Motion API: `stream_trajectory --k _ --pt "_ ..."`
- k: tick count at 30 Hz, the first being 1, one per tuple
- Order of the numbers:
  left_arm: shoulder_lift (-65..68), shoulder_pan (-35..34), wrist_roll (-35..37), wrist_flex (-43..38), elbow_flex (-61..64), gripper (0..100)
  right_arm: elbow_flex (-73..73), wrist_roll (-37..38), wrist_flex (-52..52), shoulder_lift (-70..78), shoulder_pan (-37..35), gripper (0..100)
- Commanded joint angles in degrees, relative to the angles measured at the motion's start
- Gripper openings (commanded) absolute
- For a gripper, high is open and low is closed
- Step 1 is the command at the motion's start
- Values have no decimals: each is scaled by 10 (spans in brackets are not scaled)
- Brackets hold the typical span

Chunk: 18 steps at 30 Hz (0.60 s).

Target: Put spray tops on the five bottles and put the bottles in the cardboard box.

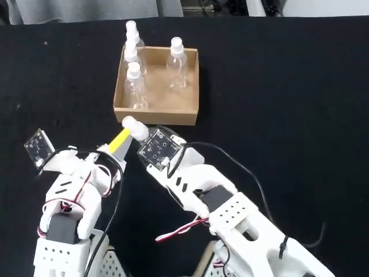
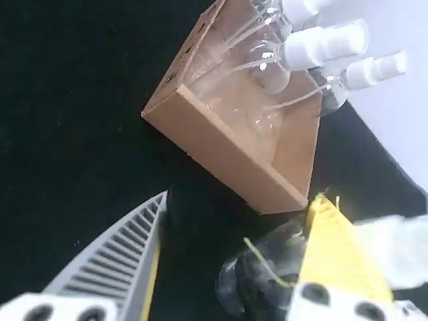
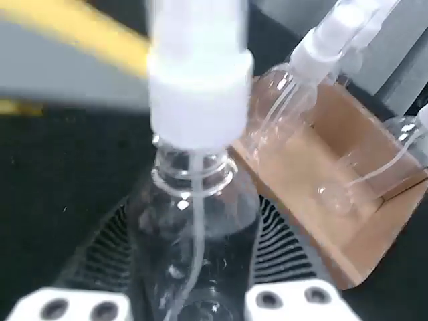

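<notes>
Two arms are meeting just in front of the cardboard box (image 1: 155, 114). The right arm is stretching diagonally from the near right corner. Its right gripper (image 3: 194, 257) is clamping the body of the fifth bottle (image 3: 194, 214), held close to the box's front wall. A spray top (image 3: 198, 87) is sitting loosely over the bottle's neck, with threads showing beneath it and its tube hanging inside. The left arm is crouching at the near left and angling inward. The left gripper (image 2: 241, 200) is spread wide, its yellow finger (image 1: 120, 140) lying just beside the spray top. Four capped bottles (image 1: 176, 57) are standing in the box in the high view, three lining its left wall and one toward the right wall, leaving room between them. The black table (image 1: 277, 86) is lying open to the right of the box.
</notes>
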Motion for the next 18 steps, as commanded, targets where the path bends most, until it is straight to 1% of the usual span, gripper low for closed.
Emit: stream_trajectory --k 1,5,8,18 --pt "-6 14 -11 1 -58 310 -35 -1 12 -19 -10 42" --pt "-6 19 -13 1 -56 310 -35 -1 12 -18 -9 42" --pt "-6 34 -36 2 -54 310 -34 0 12 -18 -9 22" --pt "-6 29 -35 1 -47 310 -35 -4 8 -21 -9 15"
